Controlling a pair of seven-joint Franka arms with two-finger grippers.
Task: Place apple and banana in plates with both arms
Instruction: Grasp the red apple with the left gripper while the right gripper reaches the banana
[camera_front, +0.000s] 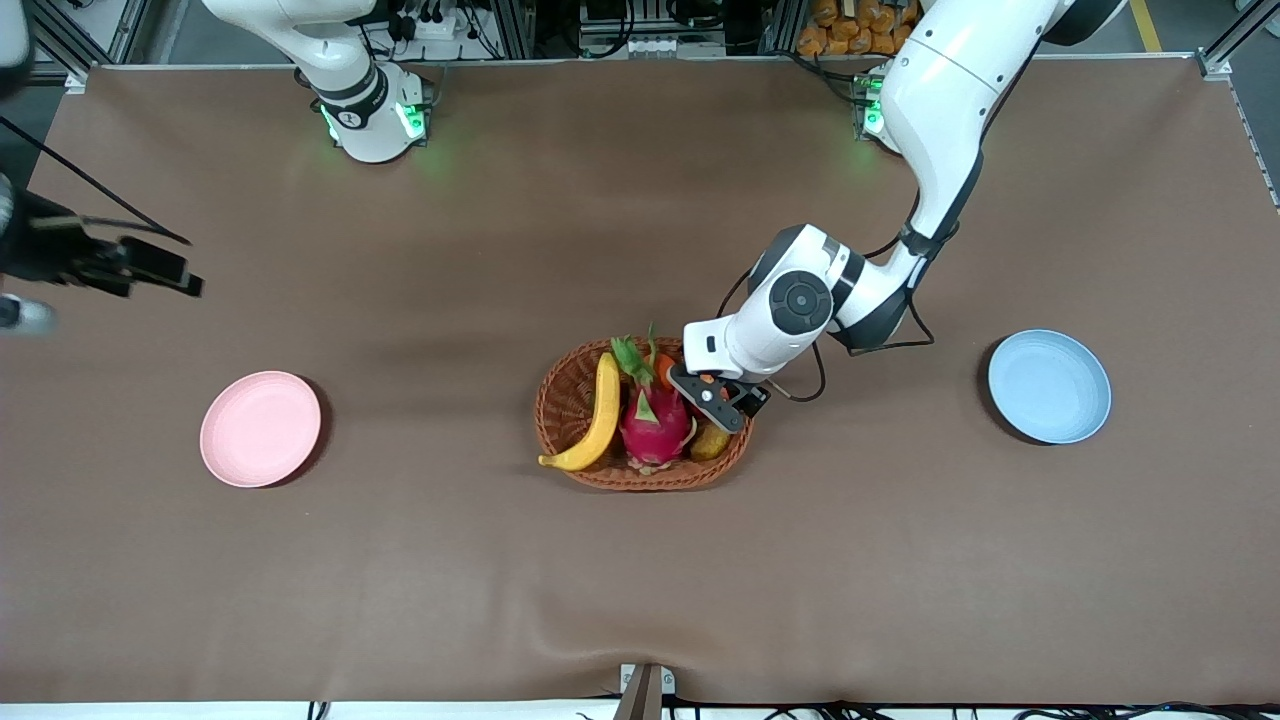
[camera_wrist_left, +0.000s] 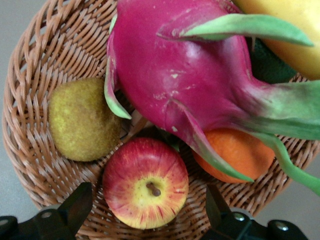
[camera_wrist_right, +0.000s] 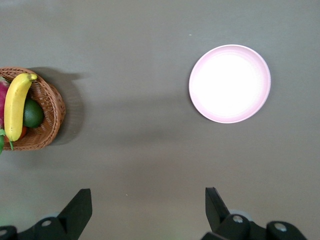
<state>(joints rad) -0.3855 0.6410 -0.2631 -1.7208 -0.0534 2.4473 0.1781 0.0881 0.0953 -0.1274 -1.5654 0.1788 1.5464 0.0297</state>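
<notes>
The red apple (camera_wrist_left: 146, 182) lies in the wicker basket (camera_front: 560, 385), stem up, beside the dragon fruit; the front view hides it under the left gripper. My left gripper (camera_front: 715, 398) is open just above the apple, one finger on each side of it, not touching (camera_wrist_left: 148, 198). The yellow banana (camera_front: 598, 415) lies in the basket on the side toward the right arm's end of the table, also in the right wrist view (camera_wrist_right: 17, 102). My right gripper (camera_front: 185, 280) is open and empty (camera_wrist_right: 148, 200), high over bare table near the pink plate (camera_front: 260, 428) (camera_wrist_right: 230, 83). The blue plate (camera_front: 1049, 386) is empty.
The basket also holds a magenta dragon fruit (camera_front: 655, 420) (camera_wrist_left: 185, 75), a brown kiwi (camera_front: 710, 440) (camera_wrist_left: 82, 120), a small orange fruit (camera_wrist_left: 235, 155) and a green fruit (camera_wrist_right: 32, 112). The plates lie one toward each end of the table, with the basket between them.
</notes>
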